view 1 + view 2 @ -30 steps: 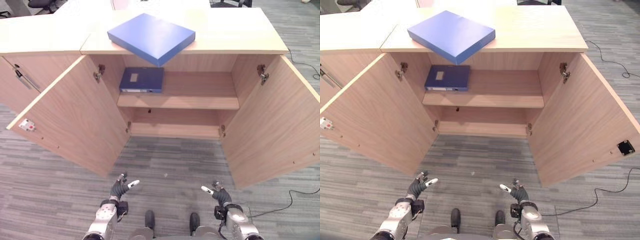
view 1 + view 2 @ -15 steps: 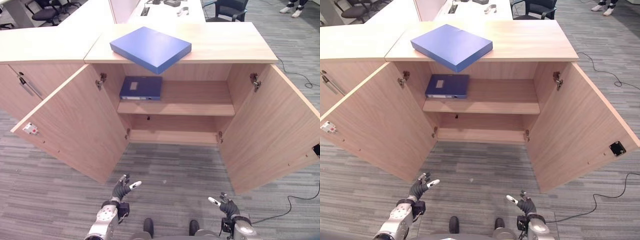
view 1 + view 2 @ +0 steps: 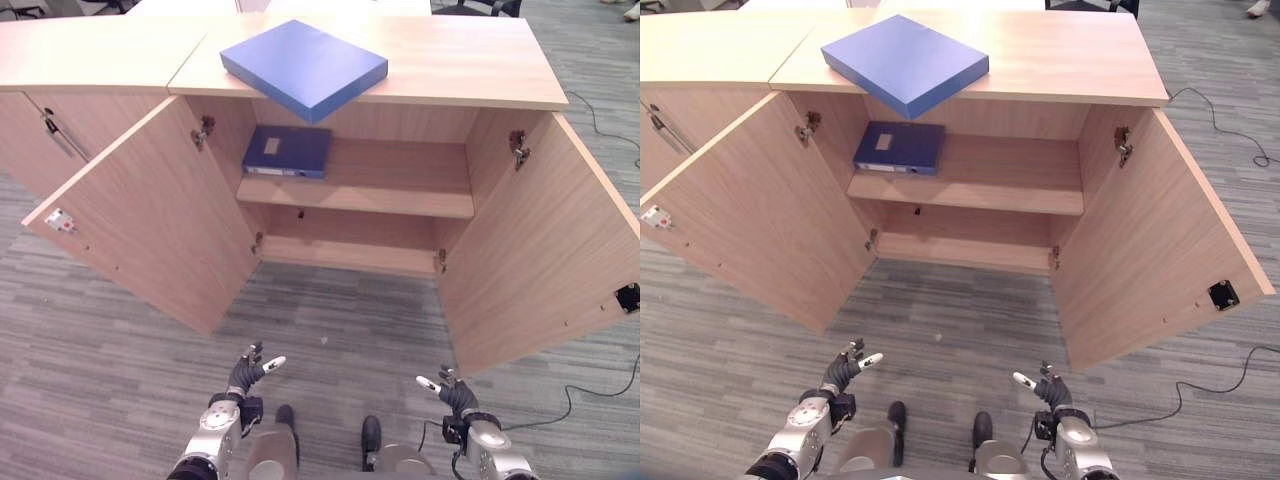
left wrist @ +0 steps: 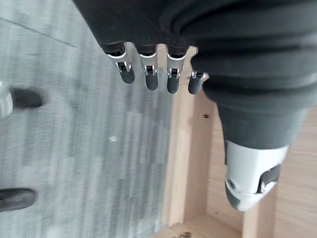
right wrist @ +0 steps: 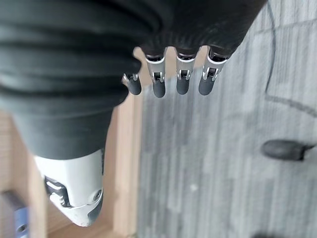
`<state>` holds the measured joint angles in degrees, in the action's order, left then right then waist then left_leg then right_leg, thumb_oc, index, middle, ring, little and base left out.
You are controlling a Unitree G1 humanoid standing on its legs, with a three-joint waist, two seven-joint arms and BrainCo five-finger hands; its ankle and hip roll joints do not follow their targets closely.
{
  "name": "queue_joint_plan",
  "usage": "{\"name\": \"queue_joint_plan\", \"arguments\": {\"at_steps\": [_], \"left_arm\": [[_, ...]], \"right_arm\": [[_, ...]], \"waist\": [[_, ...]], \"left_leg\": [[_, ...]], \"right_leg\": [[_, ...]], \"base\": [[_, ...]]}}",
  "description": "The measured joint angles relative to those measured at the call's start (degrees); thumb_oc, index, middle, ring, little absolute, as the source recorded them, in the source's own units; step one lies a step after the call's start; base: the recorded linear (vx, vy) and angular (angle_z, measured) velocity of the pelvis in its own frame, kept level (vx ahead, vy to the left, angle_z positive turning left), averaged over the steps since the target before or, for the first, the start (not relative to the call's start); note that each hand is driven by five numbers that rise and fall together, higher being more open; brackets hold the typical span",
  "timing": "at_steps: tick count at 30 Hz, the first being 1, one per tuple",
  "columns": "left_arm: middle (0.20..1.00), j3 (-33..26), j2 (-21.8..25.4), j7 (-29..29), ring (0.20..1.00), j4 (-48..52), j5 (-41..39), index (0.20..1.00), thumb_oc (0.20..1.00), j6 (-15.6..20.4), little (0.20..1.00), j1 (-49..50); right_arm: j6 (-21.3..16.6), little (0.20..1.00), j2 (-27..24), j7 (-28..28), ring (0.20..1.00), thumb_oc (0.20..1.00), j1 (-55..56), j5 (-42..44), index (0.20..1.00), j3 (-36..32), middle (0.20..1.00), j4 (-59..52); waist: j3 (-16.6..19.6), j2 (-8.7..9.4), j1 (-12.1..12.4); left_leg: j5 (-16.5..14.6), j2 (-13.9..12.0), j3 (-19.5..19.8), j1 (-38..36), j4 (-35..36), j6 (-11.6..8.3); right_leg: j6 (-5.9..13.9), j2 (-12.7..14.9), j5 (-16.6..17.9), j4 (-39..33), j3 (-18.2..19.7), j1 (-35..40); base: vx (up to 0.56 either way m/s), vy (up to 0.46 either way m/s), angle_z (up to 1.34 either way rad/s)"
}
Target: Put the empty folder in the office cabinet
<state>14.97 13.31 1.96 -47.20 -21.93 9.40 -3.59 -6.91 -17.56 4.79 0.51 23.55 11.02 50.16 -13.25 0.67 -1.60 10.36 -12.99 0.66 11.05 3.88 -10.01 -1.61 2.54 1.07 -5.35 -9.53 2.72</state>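
While both doors stand wide, blue folder [image 3: 303,67] atop wooden cabinet [image 3: 470,80], grey carpet [image 3: 110,370], fingers [image 4: 148,74] apart

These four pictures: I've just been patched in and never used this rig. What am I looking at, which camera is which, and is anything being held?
You are seeing a two-armed humanoid robot's cameras. The two wide pictures come from its head, looking down at a wooden office cabinet with both doors open. A large blue folder lies on the cabinet's top, one corner jutting past the front edge. A smaller blue binder lies flat on the upper shelf, at its left end. The lower shelf looks bare. The left hand and right hand hang low over the grey carpet. The two close-ups are wrist cameras looking along each hand: the fingers are relaxed and both hands are empty.
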Motion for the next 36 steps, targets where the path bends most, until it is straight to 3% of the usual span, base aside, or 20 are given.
{"name": "queue_joint_plan", "arguments": {"at_steps": [1,6,9,10,11,13,15,20,21,23,25,27,29,31,32,34,36], "left_arm": [[1.0,0.8,-0.1,0.1,1.0,-0.1,0.0,1.0,1.0,-0.1,1.0,-0.8],[1.0,0.7,-0.2,1.1,1.0,-2.5,-0.1,1.0,1.0,0.0,1.0,-1.2],[1.0,0.7,-0.5,1.1,1.0,-2.2,-0.1,1.0,1.0,0.0,1.0,-0.6],[1.0,0.7,-0.7,1.1,1.0,-1.9,-0.1,1.0,1.0,0.1,1.0,-0.2],[1.0,0.5,1.3,1.3,1.0,-1.8,-0.1,1.0,1.0,0.2,1.0,-0.6],[1.0,0.6,3.3,1.2,1.0,-1.4,0.0,1.0,1.0,0.0,1.0,-1.5],[1.0,0.6,5.0,1.3,1.0,0.3,0.0,1.0,1.0,0.5,1.0,-3.6],[1.0,0.7,6.2,1.4,1.0,0.2,0.3,1.0,1.0,0.5,1.0,-5.3],[1.0,0.4,6.3,1.4,1.0,0.4,0.4,1.0,1.0,0.5,1.0,-4.2],[1.0,0.7,6.5,1.3,1.0,0.9,0.5,1.0,1.0,0.3,1.0,-2.2],[1.0,0.7,6.3,1.4,1.0,1.5,0.5,1.0,1.0,0.4,1.0,-0.5],[1.0,0.7,6.2,1.3,1.0,1.3,0.6,1.0,1.0,0.2,1.0,0.7],[1.0,0.7,5.9,1.3,1.0,1.1,0.6,1.0,1.0,0.0,1.0,1.4],[1.0,0.6,5.1,1.4,1.0,1.1,0.7,1.0,1.0,0.1,1.0,1.3],[1.0,0.7,5.0,1.4,1.0,1.1,0.7,1.0,1.0,0.0,1.0,1.1],[1.0,0.7,4.4,1.5,1.0,0.7,0.9,1.0,1.0,0.4,1.0,-0.2],[1.0,0.5,4.3,1.5,1.0,-0.2,0.9,1.0,1.0,0.4,1.0,-0.4]], "right_arm": [[0.1,1.0,-0.5,0.3,1.0,1.0,0.1,0.0,1.0,0.0,1.0,0.1],[0.0,1.0,0.2,0.3,1.0,1.0,-2.6,-0.2,1.0,0.8,1.0,1.2],[0.1,1.0,0.2,0.2,1.0,1.0,-1.9,-0.6,1.0,2.4,1.0,1.3],[0.0,1.0,0.0,0.1,1.0,1.0,-1.4,-0.7,1.0,2.6,1.0,1.5],[0.2,1.0,2.8,0.0,1.0,1.0,-1.2,-1.3,1.0,3.0,1.0,1.3],[0.5,1.0,5.0,-0.3,1.0,1.0,-0.9,-2.2,1.0,4.1,1.0,1.3],[0.8,1.0,6.4,-0.5,1.0,1.0,-2.2,-2.2,1.0,5.3,1.0,1.0],[0.8,1.0,6.7,-0.9,1.0,1.0,-6.0,-2.3,1.0,5.2,1.0,-0.5],[0.6,1.0,6.8,-0.8,1.0,1.0,-7.1,-2.4,1.0,5.0,1.0,-1.5],[0.8,1.0,6.8,-0.9,1.0,1.0,-7.6,-2.8,1.0,5.0,1.0,-1.2],[0.8,1.0,6.8,-1.0,1.0,1.0,-6.6,-2.8,1.0,4.9,1.0,-1.1],[0.9,1.0,6.7,-0.9,1.0,1.0,-5.7,-2.8,1.0,4.9,1.0,-1.2],[0.9,1.0,6.5,-0.9,1.0,1.0,-5.5,-2.8,1.0,4.8,1.0,-1.3],[0.9,1.0,6.2,-0.7,1.0,1.0,-4.7,-2.8,1.0,4.8,1.0,-1.2],[0.9,1.0,6.2,-0.6,1.0,1.0,-4.3,-2.8,1.0,4.8,1.0,-1.2],[1.0,1.0,6.2,-0.3,1.0,1.0,-3.1,-2.7,1.0,4.8,1.0,-1.1],[1.0,1.0,6.2,-0.4,1.0,1.0,-2.7,-2.7,1.0,4.4,1.0,-0.9]], "waist": [[-0.3,-0.64,0.5],[-0.1,-0.56,3.0],[1.5,-1.81,3.7],[2.1,-2.11,4.0],[2.6,2.13,4.2],[3.5,4.4,3.8],[3.7,4.6,4.5],[3.6,3.97,5.3],[2.9,3.0,5.6],[2.3,2.01,5.4],[2.1,1.58,5.4],[1.7,1.1,4.8],[1.3,0.53,3.7],[0.9,-0.29,1.6],[0.7,-0.55,0.8],[0.5,-0.69,-1.1],[0.6,-0.83,-1.3]], "left_leg": [[-0.2,-1.2,0.2,0.5,1.8,-0.39],[-0.1,-1.2,-2.6,0.8,1.8,-0.51],[-0.9,0.0,-1.3,-2.6,1.8,0.64],[0.4,-0.1,-1.7,-3.6,1.5,1.27],[-0.4,4.1,-3.9,-4.3,1.3,3.7],[-0.6,7.2,-5.2,-4.4,1.2,5.37],[-1.9,9.0,-6.0,-4.5,1.2,7.36],[-4.4,11.7,-8.4,-6.6,1.2,9.97],[-5.0,11.0,-10.4,-7.3,1.2,10.68],[-5.9,10.8,-11.9,-9.0,1.1,11.69],[-7.4,11.4,-12.1,-10.1,1.2,12.91],[-7.9,11.7,-12.4,-10.5,1.3,13.32],[-8.0,11.7,-12.6,-11.2,1.3,13.33],[-8.2,11.9,-12.2,-11.8,1.3,12.52],[-7.8,11.9,-11.8,-11.9,1.3,11.94],[-8.2,11.6,-9.9,-12.9,1.3,10.88],[-8.5,10.5,-10.2,-13.8,1.3,8.66]], "right_leg": [[-0.08,-0.4,0.0,0.0,0.1,0.3],[0.87,0.6,-0.3,0.0,3.3,0.6],[4.14,2.1,-1.5,0.0,4.7,2.4],[5.67,2.4,-1.6,0.0,6.0,2.4],[6.88,6.7,-0.8,0.5,7.1,2.4],[7.9,9.9,-0.2,1.7,7.4,1.6],[11.31,11.7,3.0,2.9,8.0,0.3],[14.58,14.0,5.3,8.1,8.3,-1.9],[14.86,14.6,5.8,14.5,4.3,-5.8],[14.56,16.1,7.0,19.8,-3.6,-7.9],[14.81,16.7,6.9,22.9,-4.2,-9.1],[15.73,17.1,4.0,24.4,-4.4,-10.9],[15.05,15.8,2.1,16.7,-5.7,-10.4],[15.36,15.0,3.3,5.3,-4.9,-10.1],[15.19,15.0,4.2,3.3,-4.6,-10.2],[15.59,15.9,7.6,0.6,-0.1,-12.0],[15.24,17.3,8.0,1.8,0.9,-13.6]], "base": [[0.23,0.144,0.18],[0.28,0.245,-0.3],[0.25,0.266,-0.44],[0.24,0.35,-0.45],[0.17,0.311,-0.32],[0.08,0.181,-0.02],[0.11,0.247,-0.06],[0.09,0.227,-0.23],[0.08,0.217,-0.54],[0.1,0.2,-0.5],[0.15,0.142,-0.24],[0.18,0.027,-0.17],[0.18,-0.085,-0.08],[0.19,-0.151,0.16],[0.15,-0.179,0.41],[0.11,-0.249,0.44],[0.08,-0.246,0.14]]}}
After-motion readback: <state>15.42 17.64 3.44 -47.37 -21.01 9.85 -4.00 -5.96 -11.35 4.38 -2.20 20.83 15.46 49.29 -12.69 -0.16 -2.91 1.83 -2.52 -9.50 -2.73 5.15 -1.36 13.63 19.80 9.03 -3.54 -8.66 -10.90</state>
